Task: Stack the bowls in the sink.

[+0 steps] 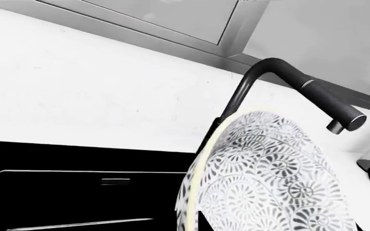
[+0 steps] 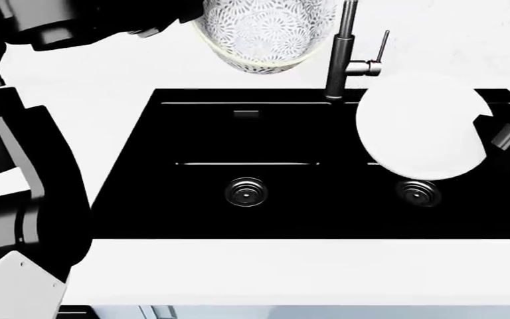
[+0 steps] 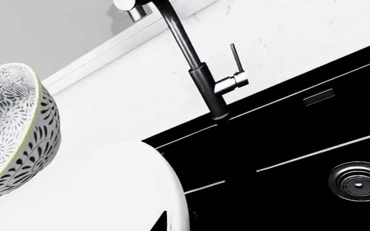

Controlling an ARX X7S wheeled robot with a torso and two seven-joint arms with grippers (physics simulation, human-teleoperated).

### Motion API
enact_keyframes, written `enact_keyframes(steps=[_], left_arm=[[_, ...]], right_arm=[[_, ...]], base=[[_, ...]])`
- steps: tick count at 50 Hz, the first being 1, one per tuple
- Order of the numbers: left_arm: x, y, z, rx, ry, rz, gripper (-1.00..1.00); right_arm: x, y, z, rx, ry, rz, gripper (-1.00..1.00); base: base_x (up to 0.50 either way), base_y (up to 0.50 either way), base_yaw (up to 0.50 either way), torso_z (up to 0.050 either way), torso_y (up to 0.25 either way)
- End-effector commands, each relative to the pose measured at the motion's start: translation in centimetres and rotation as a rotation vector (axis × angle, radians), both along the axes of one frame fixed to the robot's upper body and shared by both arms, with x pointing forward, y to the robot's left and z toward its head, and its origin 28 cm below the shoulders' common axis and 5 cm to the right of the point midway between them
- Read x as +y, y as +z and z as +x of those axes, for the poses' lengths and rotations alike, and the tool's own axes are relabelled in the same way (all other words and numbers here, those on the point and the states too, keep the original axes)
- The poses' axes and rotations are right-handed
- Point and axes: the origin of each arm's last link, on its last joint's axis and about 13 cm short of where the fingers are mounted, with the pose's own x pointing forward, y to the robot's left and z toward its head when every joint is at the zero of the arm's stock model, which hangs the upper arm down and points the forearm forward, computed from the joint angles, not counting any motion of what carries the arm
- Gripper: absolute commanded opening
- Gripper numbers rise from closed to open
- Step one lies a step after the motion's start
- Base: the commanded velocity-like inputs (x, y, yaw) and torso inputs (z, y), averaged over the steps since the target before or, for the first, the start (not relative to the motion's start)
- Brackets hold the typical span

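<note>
Bowls over the sink (image 2: pixel 149 219).
My left arm holds the patterned bowl (image 2: pixel 259 30) aloft left of the faucet (image 2: pixel 342 53); the white bowl (image 2: pixel 422 129) hangs right; both grips are visible.

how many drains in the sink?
2. One round steel drain sits in the sink's left part, the other in the right part, just below the raised plain white bowl. None looks hidden.
</note>
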Motion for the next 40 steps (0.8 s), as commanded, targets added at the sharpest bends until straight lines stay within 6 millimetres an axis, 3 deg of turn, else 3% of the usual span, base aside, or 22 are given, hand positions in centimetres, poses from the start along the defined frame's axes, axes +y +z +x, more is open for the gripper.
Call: enact_keyframes(steps=[1,20,27,40], left_arm=[[0.4,0.3,-0.2,-0.021,0.001,-0.033,-1.0],[1.5,-1.9,0.6,0.055,0.076,-0.023,-1.0],[1.4,-2.1,0.4,0.068,0.071,-0.017,-1.0],[1.4,-2.7,-0.4,0.142,0.051,0.049,-1.0]], right_arm=[[0.0,1.1,-0.2,-0.07,0.004,-0.026,-1.0],[2.5,2.9,-0.3,-0.159,0.114,-0.105,-1.0],[2.8,3.2,-0.2,-0.166,0.134,-0.11,-1.0],[2.5,3.5,-0.5,-0.172,0.117,-0.113,-1.0]], base=[[0.0,0.0,0.0,0.0,0.0],[0.07,-0.01,0.0,0.0,0.001],[0.5,-0.03,0.0,0.0,0.0],[0.0,0.0,0.0,0.0,0.002]])
